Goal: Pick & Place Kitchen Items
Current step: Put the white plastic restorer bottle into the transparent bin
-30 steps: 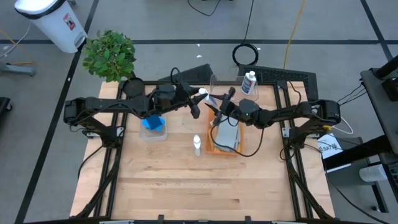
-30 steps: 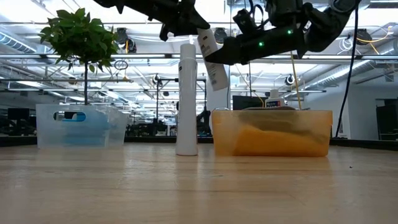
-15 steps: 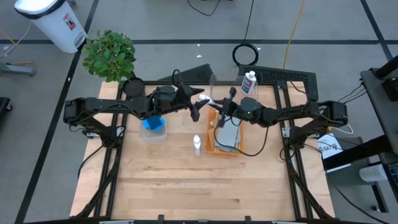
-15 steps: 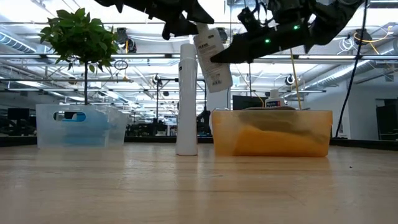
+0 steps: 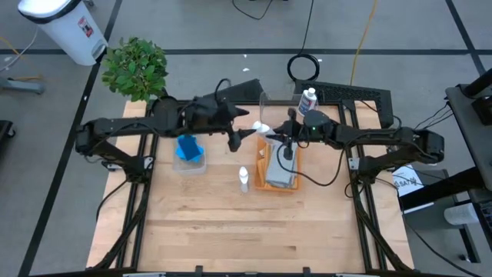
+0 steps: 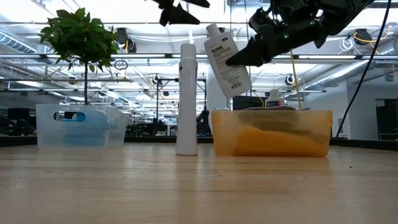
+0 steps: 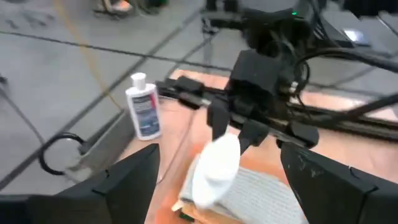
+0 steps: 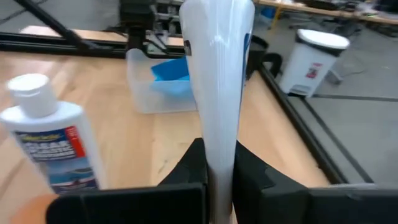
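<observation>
Hanging tilted above the center of the table, a white bottle with dark print sits pinched in the right gripper, whose fingers are clamped on its lower body while its cap points up and to the left in the low view. The left gripper, just beside it at upper center of the high view, stands spread wide and empty, clear of the bottle. The sorting looks partly done: blue sponges lie in the clear plastic bin at center left, and folded cloths, grey on top, fill the orange tray at center. A second white bottle stands upright on the bare wood between bin and tray, and a third stands by the clear bin at upper center. By these views, the held bottle has yet to be set down.
</observation>
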You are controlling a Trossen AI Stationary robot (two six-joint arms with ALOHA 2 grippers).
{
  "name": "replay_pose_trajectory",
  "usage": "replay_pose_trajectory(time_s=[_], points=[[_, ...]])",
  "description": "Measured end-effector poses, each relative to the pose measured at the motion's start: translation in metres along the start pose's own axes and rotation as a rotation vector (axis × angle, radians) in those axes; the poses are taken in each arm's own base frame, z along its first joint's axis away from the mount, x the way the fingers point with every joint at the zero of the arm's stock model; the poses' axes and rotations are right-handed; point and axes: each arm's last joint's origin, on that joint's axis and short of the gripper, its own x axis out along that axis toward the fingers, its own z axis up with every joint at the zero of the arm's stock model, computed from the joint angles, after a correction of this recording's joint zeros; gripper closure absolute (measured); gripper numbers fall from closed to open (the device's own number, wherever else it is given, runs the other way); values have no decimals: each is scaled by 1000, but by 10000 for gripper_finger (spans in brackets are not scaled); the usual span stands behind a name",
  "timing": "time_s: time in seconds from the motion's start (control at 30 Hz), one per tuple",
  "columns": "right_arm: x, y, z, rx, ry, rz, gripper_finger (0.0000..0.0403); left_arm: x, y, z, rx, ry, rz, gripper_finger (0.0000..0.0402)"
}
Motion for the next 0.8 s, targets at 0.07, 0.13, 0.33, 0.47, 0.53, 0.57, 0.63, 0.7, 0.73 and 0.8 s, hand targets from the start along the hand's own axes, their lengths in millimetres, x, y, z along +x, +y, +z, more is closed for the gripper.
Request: replay_pose_trajectory(time_s=[0.07,0.13,0.33,0.47,0.53,0.57,0.63,0.7,0.73,0.8], points=[[2,0,-1,1,-3,23,389,3,-2,8,30,63,-52,70],[2,1,-2,6,2,41,389,9,-5,10,75,122,-98,75],[2,3,-2,6,0,63,389,18,-4,10,133,144,-92,92],[-3,2,3,6,-21,57,389,18,-4,10,159,149,-79,102],[-9,0,8,23,-44,46,389,17,-4,10,156,151,-79,105],[-13,0,11,30,-63,40,389,17,-4,10,155,149,-75,107],[-23,-1,19,36,-109,27,389,16,-4,12,154,134,-75,111],[-32,-1,26,39,-147,23,389,19,-3,11,144,85,-73,115],[-37,-1,30,36,-170,21,389,22,-3,10,142,54,-86,117],[-43,1,35,30,-199,28,389,27,-5,7,146,-29,-128,120]])
